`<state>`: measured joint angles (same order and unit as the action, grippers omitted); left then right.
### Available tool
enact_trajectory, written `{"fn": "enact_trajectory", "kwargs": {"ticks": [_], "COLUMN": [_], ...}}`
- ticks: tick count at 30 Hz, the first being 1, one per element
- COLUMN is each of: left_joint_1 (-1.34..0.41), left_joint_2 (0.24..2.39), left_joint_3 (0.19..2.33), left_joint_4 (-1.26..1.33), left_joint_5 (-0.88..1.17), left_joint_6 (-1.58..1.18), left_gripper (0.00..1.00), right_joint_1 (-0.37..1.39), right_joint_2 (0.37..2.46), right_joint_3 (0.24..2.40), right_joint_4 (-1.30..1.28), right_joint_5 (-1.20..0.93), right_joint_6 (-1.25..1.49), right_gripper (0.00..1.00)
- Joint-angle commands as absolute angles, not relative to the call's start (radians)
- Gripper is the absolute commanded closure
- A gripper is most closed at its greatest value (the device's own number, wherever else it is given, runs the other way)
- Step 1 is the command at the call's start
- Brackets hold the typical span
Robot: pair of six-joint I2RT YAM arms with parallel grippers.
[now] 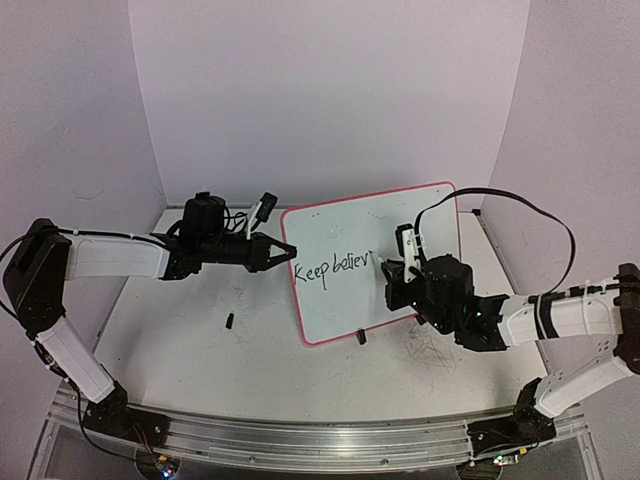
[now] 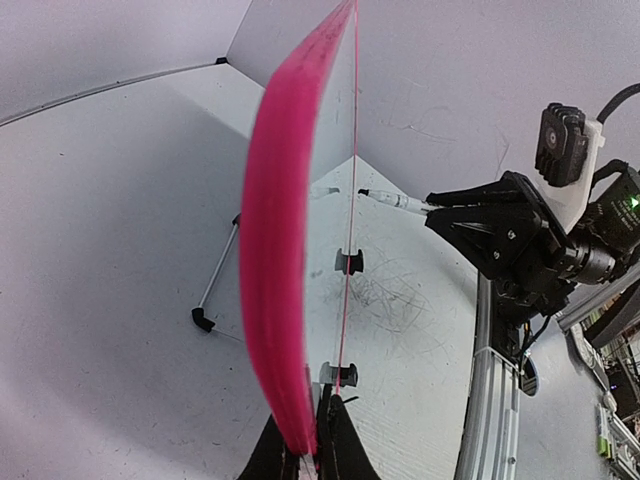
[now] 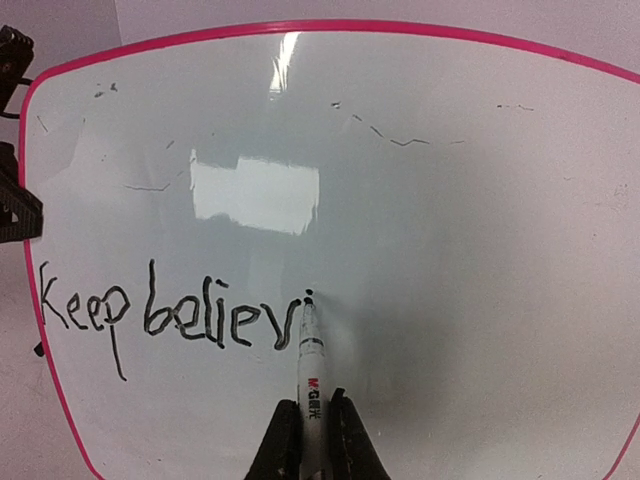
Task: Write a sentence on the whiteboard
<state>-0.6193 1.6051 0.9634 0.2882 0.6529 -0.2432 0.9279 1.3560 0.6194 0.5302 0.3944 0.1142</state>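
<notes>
The whiteboard (image 1: 365,225) stands tilted upright in the middle of the table, white with a pink rim. Black writing on it, the sentence (image 3: 170,315), reads "Keep believi". My right gripper (image 3: 313,440) is shut on a white marker (image 3: 311,370), whose tip touches the board just right of the last letter. From above, the right gripper (image 1: 392,272) sits at the board's lower right. My left gripper (image 1: 283,250) is shut on the board's left edge; in the left wrist view the pink rim (image 2: 280,250) runs up from between the left gripper's (image 2: 308,455) jaws.
A small black cap (image 1: 230,321) lies on the table left of the board. A black clip (image 1: 361,337) sits at the board's bottom edge. A thin stand leg (image 2: 215,270) props the board from behind. Grey scribbles (image 1: 430,350) mark the tabletop. White walls enclose the back and sides.
</notes>
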Motion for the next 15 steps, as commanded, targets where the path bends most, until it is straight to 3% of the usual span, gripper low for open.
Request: {"fn": "enact_trajectory", "kwargs": {"ticks": [1,15], "left_joint_1": [-0.631,-0.63], "left_joint_2": [1.6,1.595], "left_joint_3": [0.991,0.991], "left_joint_4": [0.23,0.227], "left_joint_5": [0.61,0.608], "left_joint_6": [-0.149,-0.146], "left_gripper": [1.0,1.0], "right_joint_1": [0.928,0.928], "right_joint_2": [1.369,1.419], "right_joint_3": [0.635,0.66], "right_joint_4": [0.545,0.528], "right_joint_5": [0.393,0.452], "right_joint_6": [0.126,0.117], "right_gripper": [1.0,1.0]}}
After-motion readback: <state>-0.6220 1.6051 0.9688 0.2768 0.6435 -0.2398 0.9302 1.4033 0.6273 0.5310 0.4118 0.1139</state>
